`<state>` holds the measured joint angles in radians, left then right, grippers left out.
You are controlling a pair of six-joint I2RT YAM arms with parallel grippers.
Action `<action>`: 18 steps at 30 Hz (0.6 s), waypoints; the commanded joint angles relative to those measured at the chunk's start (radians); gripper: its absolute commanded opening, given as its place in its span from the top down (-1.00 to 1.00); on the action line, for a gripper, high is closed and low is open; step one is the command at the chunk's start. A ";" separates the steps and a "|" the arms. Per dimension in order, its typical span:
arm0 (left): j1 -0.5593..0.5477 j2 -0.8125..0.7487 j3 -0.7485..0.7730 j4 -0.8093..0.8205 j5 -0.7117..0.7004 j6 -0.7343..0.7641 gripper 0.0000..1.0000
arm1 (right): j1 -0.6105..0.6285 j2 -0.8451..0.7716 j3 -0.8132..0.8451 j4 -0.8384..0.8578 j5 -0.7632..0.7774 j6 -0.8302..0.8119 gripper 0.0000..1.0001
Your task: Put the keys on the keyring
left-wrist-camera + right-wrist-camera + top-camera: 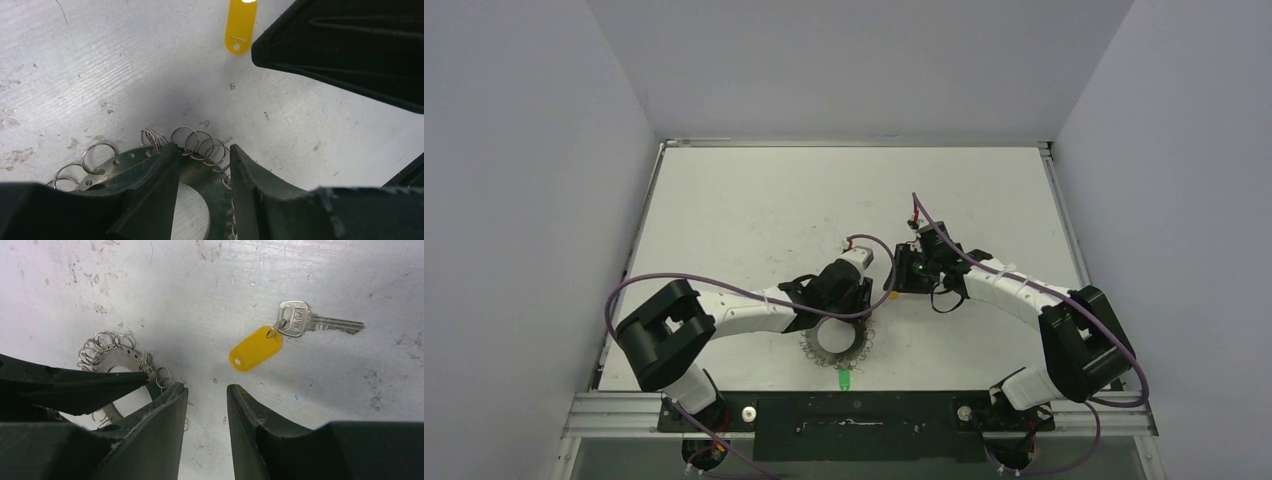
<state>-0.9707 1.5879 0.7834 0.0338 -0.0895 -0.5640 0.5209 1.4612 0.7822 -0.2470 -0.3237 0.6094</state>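
The keyring (197,172), a flat silver disc rimmed with wire loops, lies on the table near the front edge (862,350). My left gripper (202,150) is open, its fingers straddling a stretch of the disc's rim from above (836,315). The yellow-tagged key (255,347), with its silver blade (320,322), lies flat just ahead of my open, empty right gripper (206,387); its tag also shows in the left wrist view (240,27). The green-headed key (845,380) lies just in front of the keyring. In the top view the right gripper (904,272) hides the yellow key.
The two grippers are close together; a right finger (350,45) fills the left wrist view's upper right, and a left finger (75,385) reaches across the keyring (112,352). Grey walls enclose the white table (754,200). A black rail (854,415) runs along the front.
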 commanded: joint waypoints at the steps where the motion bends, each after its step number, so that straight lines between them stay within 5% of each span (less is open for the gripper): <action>1: -0.009 0.020 0.065 -0.001 -0.047 0.006 0.21 | -0.017 -0.040 -0.006 0.025 -0.031 -0.017 0.28; 9: -0.051 -0.012 0.086 -0.078 -0.112 0.036 0.08 | -0.023 -0.027 -0.004 0.031 -0.042 -0.019 0.28; 18: -0.086 -0.099 0.035 -0.121 -0.174 0.015 0.14 | -0.022 -0.016 -0.009 0.040 -0.050 -0.019 0.28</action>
<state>-1.0508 1.5425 0.8291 -0.0654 -0.2104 -0.5419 0.5034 1.4612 0.7776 -0.2462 -0.3599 0.6014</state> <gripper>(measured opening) 0.432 0.361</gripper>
